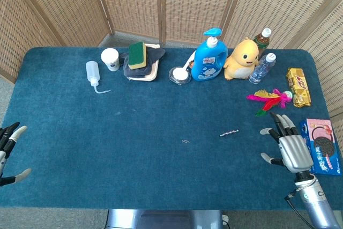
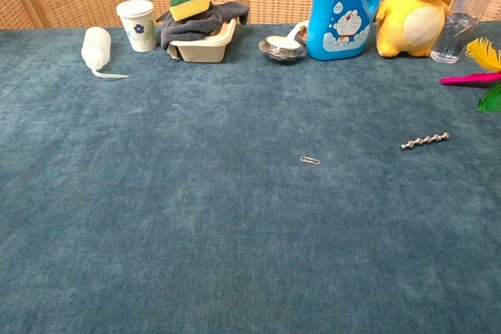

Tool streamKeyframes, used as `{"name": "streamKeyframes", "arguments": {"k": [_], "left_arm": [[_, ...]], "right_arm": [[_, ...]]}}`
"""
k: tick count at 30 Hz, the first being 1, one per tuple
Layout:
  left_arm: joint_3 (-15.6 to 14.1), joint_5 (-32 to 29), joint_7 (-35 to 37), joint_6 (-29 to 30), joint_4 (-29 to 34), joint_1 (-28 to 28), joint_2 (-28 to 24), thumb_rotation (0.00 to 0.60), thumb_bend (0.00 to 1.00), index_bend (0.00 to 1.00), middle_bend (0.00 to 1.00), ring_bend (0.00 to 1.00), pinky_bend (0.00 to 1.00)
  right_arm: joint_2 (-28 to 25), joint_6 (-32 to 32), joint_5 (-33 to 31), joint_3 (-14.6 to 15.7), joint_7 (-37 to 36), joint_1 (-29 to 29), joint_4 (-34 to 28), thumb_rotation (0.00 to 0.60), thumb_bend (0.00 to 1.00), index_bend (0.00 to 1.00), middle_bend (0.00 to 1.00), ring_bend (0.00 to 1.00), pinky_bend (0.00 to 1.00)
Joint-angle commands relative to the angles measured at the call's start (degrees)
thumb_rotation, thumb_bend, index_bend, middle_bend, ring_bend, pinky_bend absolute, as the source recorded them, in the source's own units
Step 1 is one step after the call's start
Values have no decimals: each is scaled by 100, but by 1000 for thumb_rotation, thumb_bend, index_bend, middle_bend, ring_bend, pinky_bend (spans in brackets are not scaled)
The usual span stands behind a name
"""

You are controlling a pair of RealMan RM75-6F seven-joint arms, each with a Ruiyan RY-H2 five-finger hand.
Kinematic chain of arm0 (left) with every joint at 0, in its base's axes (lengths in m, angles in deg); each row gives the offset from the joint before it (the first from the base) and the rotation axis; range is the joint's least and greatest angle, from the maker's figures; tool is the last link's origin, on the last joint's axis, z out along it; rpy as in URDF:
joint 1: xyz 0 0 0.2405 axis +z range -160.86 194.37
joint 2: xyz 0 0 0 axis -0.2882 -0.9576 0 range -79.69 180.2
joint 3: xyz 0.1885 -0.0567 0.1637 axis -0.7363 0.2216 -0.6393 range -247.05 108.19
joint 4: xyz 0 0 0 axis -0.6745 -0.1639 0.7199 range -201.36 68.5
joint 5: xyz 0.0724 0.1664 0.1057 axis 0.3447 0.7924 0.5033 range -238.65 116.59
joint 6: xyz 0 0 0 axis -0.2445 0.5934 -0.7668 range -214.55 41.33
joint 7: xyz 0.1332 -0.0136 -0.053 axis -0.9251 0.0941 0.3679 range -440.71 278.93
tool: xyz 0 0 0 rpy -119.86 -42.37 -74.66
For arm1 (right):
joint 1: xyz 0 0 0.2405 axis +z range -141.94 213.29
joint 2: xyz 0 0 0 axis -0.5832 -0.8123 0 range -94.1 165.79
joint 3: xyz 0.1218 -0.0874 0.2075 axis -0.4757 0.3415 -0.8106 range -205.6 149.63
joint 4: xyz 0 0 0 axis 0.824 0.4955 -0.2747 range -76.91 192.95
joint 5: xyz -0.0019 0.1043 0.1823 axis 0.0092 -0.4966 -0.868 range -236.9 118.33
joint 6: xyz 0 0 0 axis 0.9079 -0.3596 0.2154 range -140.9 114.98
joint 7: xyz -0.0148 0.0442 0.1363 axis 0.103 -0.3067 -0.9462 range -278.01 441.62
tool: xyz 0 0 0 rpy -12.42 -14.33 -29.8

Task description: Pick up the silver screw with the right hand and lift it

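Observation:
The silver screw [image 1: 229, 133] lies flat on the blue table cloth, right of centre; the chest view shows the screw [image 2: 424, 141] as a short ridged rod. My right hand [image 1: 286, 144] hovers over the right side of the table, fingers spread and empty, a short way right of the screw. At the table's left edge my left hand [image 1: 9, 148] is partly in frame, with its fingers apart and nothing in it. Neither hand appears in the chest view.
A small paperclip [image 1: 186, 141] lies left of the screw. Along the back stand a squeeze bottle [image 1: 92, 72], paper cup [image 1: 110, 59], sponge on a tray [image 1: 138, 54], blue detergent bottle [image 1: 208, 57], yellow plush toy [image 1: 242, 58]. Feathers [image 1: 268, 99] and a cookie box [image 1: 322, 146] sit near the right hand.

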Motion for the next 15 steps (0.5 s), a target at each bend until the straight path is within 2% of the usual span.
{"name": "streamKeyframes", "arguments": {"k": [1, 9, 15], "left_arm": [[-3, 6, 11, 16, 5, 10, -3, 600, 270, 0, 0, 0, 0], [-4, -20, 22, 22, 18, 23, -10, 600, 270, 0, 0, 0, 0], [21, -81, 17, 19, 24, 21, -10, 600, 270, 0, 0, 0, 0]], "right_arm": [[-38, 21, 38, -9, -63, -24, -34, 600, 188, 352, 0, 0, 0], [19, -159, 176, 41, -2, 44, -102, 600, 188, 345, 0, 0, 0], [256, -801, 133, -44, 237, 427, -120, 600, 206, 360, 0, 0, 0]]}}
